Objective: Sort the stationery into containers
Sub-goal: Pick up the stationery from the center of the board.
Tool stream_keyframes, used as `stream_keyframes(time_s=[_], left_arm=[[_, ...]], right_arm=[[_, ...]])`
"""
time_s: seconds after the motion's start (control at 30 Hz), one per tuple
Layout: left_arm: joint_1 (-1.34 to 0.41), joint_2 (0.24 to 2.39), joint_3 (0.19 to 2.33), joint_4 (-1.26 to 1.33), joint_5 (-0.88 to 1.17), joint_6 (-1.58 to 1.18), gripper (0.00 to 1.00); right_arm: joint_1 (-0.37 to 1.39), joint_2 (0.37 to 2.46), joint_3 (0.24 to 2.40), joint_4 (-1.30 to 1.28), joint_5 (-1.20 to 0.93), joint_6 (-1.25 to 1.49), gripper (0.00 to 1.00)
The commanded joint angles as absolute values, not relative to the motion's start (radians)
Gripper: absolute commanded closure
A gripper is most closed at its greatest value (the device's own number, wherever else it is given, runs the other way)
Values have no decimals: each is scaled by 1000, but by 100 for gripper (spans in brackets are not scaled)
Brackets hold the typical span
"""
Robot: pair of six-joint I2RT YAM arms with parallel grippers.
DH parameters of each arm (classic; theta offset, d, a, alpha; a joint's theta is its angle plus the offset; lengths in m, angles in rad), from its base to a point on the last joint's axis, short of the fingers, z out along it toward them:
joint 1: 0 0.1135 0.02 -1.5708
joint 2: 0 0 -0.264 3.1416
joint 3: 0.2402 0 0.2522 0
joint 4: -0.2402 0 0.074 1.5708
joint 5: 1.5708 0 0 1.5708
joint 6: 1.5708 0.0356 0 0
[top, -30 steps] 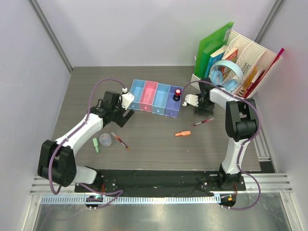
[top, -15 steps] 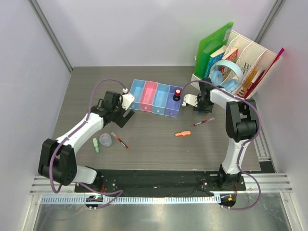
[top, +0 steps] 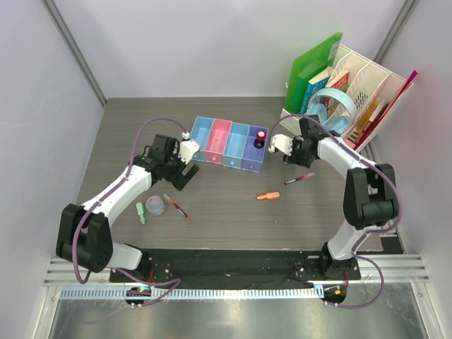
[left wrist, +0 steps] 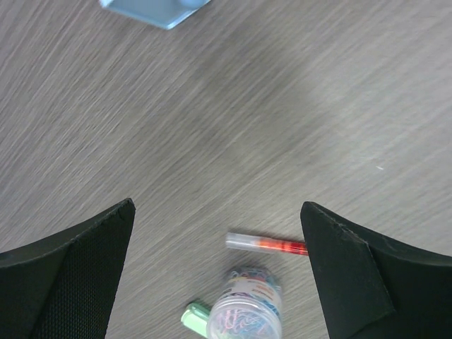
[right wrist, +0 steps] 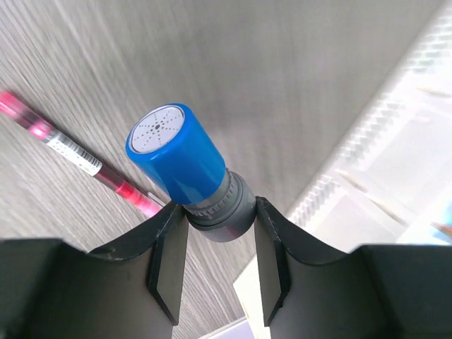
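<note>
"The right claw (right wrist: 219, 212) is clamped on the grey neck of the blue-capped stamp (right wrist: 176, 159), just right of the row of trays (top: 220, 140) in the overhead view. See any trouble?"

"The hold looks narrow and sits low on the neck, so I'd guess the stamp could tilt or slip on the way over. The purple-blue end tray (top: 252, 166) already has a red-capped piece (top: 261, 134) in it, and a clumsy drop might bounce off that."

"And the left claw (left wrist: 217, 205)?"

"Spread wide, holding nothing, above the clip jar (left wrist: 246, 311), a red pen (left wrist: 267, 245) and a green piece (left wrist: 194, 318) at lower left."

"The table (top: 226, 212)?"

"Grey wood grain with plain pale walls around it, and a white organizer (top: 367, 92) in the upper right corner."
</note>
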State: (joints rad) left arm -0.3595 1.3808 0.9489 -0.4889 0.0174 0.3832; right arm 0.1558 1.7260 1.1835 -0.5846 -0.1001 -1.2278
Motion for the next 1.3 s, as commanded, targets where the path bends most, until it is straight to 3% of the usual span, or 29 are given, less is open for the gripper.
stream_keyframes(time_s=[0.0,0.23,0.5,0.9,1.17,1.27], left_arm=[[-362,1324,1009,-532,196,413,0],[-399,1256,1074,-526,343,413,0],[-518,1172,1002,-319,351,368,0],[-555,1164,1043,-294,428,339,0],[-561,1189,1084,-359,580,334,20],[-561,1195,1089,-377,598,342,23]], right_arm=[[155,1597,1209,-566,-215,-1097,68],[182,1513,1273,-541,-371,-812,67],[339,1515,1370,-509,-475,-525,67],[495,1603,1424,-445,-565,-362,67],[610,1632,1364,-387,-500,-359,67],[633,1632,1359,-380,-489,-356,67]])
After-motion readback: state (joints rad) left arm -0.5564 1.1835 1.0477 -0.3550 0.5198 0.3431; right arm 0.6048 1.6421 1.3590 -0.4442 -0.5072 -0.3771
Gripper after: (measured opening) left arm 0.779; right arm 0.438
